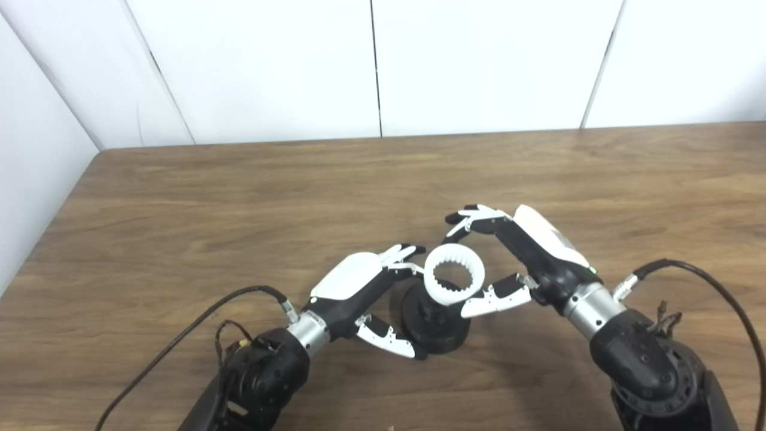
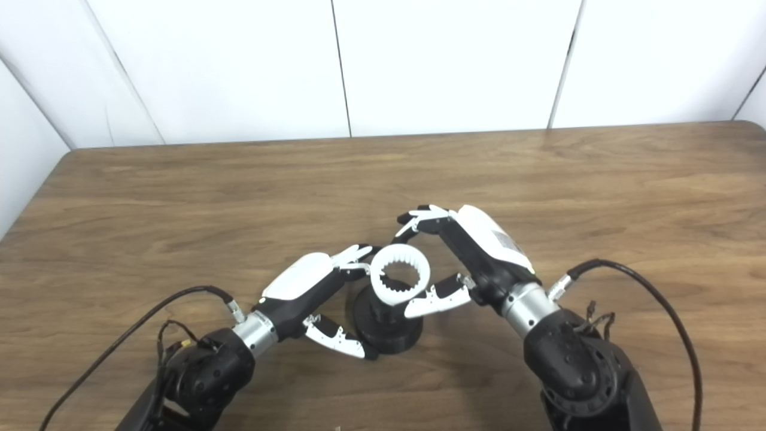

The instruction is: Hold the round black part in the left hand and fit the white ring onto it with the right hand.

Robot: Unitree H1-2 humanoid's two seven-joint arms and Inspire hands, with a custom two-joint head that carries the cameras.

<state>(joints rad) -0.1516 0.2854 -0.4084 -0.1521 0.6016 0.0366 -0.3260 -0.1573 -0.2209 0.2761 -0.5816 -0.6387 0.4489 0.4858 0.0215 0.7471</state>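
The round black part stands on the wooden table near its front edge, a short hub rising from its wide base. My left hand grips it from the left, thumb against the base's front and fingers curled behind the top. The white ring, toothed on its inside, sits tilted over the hub and hides its top. My right hand holds the ring from the right: the thumb presses its lower right edge and the fingertips reach its upper rim. I cannot tell whether the ring is seated.
Black cables loop from both wrists over the table's front area. The table's left edge runs close to a white wall, and white panels stand behind the far edge.
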